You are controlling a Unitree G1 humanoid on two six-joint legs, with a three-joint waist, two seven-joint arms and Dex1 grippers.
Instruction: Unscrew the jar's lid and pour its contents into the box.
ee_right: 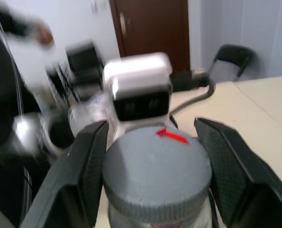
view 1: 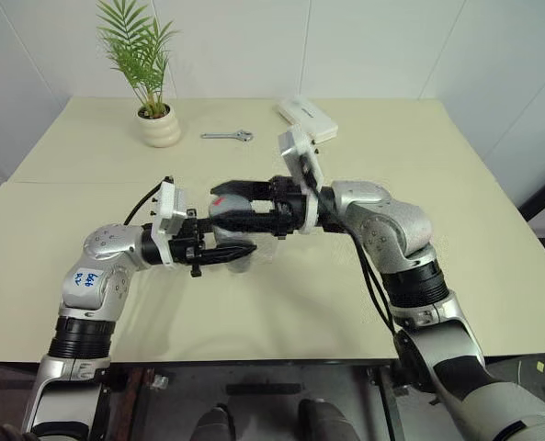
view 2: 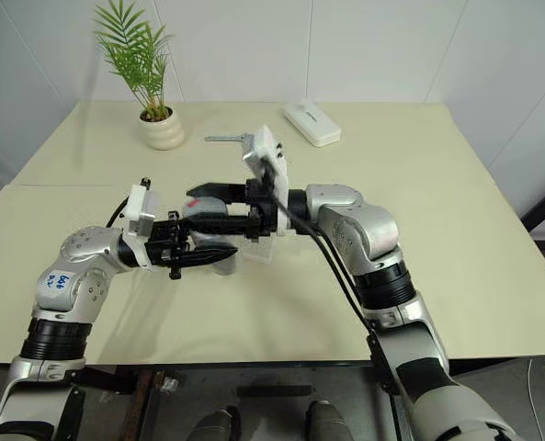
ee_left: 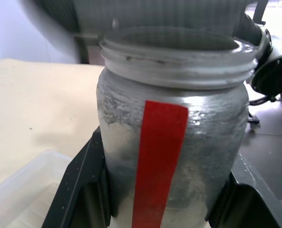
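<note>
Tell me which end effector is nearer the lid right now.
Right. The right end effector straddles the lid, one finger on each side; the left end effector grips the jar by its body, below the lid.

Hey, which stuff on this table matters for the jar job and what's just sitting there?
Part of the job:
- jar, held by the left gripper
- lid, between the right gripper fingers
- box, beside the jar

Just lying about:
- potted plant
- wrench
- white oblong case
</note>
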